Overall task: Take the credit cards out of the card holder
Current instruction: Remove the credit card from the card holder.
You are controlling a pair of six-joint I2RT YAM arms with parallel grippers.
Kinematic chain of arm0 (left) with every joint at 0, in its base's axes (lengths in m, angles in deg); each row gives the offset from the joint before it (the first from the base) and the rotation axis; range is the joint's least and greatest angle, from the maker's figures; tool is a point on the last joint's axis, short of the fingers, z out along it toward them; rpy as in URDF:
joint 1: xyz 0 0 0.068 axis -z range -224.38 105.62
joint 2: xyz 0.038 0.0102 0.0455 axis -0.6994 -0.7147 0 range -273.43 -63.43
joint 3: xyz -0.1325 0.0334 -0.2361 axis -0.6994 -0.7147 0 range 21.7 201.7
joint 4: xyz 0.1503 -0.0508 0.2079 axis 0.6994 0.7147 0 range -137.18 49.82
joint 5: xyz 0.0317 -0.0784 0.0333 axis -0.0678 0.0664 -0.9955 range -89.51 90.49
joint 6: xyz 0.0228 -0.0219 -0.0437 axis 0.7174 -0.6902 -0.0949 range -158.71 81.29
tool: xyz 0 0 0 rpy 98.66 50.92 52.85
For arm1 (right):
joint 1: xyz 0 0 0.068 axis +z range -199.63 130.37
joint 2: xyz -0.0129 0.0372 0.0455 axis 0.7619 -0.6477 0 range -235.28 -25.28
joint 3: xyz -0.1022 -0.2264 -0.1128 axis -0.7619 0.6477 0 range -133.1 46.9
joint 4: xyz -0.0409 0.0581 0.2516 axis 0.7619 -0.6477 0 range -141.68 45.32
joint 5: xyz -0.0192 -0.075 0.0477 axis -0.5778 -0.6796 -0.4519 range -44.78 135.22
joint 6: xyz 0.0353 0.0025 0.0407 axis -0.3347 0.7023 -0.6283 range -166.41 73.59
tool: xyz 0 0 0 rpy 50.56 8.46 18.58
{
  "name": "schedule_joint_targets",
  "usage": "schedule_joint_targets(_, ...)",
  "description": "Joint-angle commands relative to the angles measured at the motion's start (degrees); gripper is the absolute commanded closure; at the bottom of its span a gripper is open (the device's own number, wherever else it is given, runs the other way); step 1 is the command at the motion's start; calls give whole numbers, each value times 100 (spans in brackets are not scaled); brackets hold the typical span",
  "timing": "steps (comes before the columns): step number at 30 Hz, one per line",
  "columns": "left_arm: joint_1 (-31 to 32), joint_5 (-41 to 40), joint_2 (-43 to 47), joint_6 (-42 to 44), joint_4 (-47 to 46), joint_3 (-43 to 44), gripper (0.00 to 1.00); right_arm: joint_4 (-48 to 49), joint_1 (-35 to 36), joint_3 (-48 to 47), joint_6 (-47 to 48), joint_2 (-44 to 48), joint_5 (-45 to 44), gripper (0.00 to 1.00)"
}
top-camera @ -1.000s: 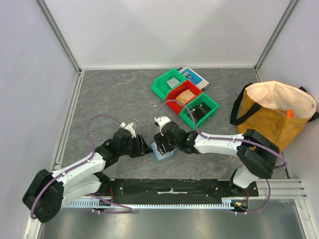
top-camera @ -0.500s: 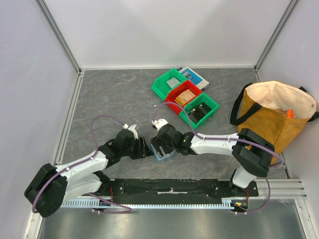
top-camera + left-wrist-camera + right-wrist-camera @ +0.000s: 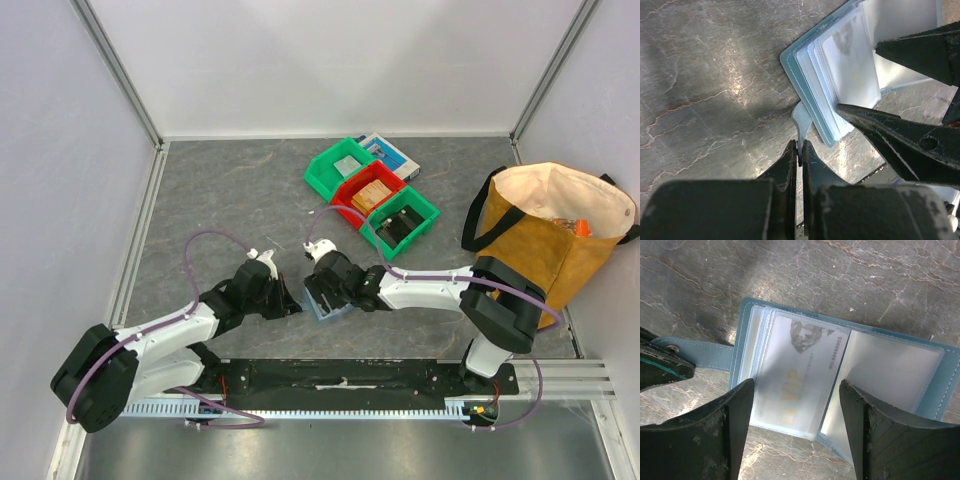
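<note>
Blue card holder (image 3: 741,340) strap (image 3: 801,117) in clamped left gripper (image 3: 799,148); right gripper (image 3: 796,390) wide.

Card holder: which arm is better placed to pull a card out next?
Right. The open right gripper straddles the VIP card in the card holder; the left gripper is shut on its strap, likely anchoring it.

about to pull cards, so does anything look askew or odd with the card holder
Nothing is damaged or spilled. The card holder lies open, its snap strap stuck out sideways and pinched by the left gripper, jaws shut. The VIP card sits in its sleeve.
</note>
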Motion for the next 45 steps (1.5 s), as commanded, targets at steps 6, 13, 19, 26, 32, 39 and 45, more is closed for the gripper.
schedule_joint_targets(6,22,-86,189,254,167,17,98,-554,13,-240,105,464,-846,37)
schedule_joint_targets(13,22,37,242,350,352,53,98,-844,-30,-380,193,623,-1242,50)
schedule_joint_targets(19,22,-15,399,368,510,18,98,-933,-294,-354,254,623,-1286,63)
schedule_joint_targets(26,4,-393,540,386,721,-9,98,-863,-479,-161,237,474,-953,72)
schedule_joint_targets(32,4,-639,619,447,966,254,63,-599,-487,129,96,324,-715,72)
schedule_joint_targets(39,4,-833,1199,526,1678,1141,34,-370,-487,349,26,315,-548,72)
schedule_joint_targets(45,13,-351,1340,474,1707,1924,34,-221,-479,481,-1,429,-451,72)
